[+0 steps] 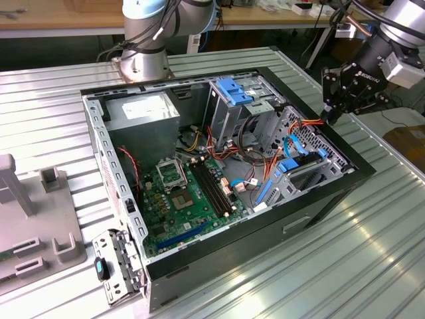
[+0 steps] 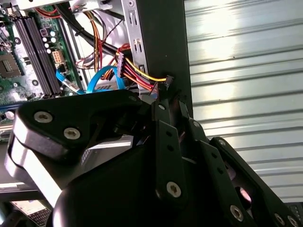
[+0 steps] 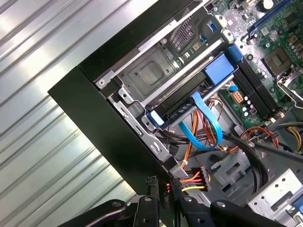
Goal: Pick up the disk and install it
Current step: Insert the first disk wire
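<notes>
The disk (image 3: 218, 68) lies in the lower drive bay at the front corner of the open computer case (image 1: 332, 196). Its blue side rails show at both ends, and a blue flat cable (image 3: 208, 123) runs up to it. In the exterior view its blue rail (image 1: 297, 164) sits toward the exterior view's right. My gripper (image 1: 330, 118) hovers over the case's rim beside that bay. Its fingers (image 3: 152, 185) stand close together, right beside a black plug with orange, yellow and red wires (image 3: 191, 177). Another plug, at the end of these wires, sits between the fingers.
A blue-topped drive cage (image 1: 234, 93) and a grey power-supply box (image 1: 143, 113) stand at the back of the case, with the green motherboard (image 1: 179, 199) in the middle. The arm's base (image 1: 143, 60) is behind the case. A grey fixture (image 1: 33, 226) lies at the exterior view's left on the ribbed metal table (image 1: 372, 252).
</notes>
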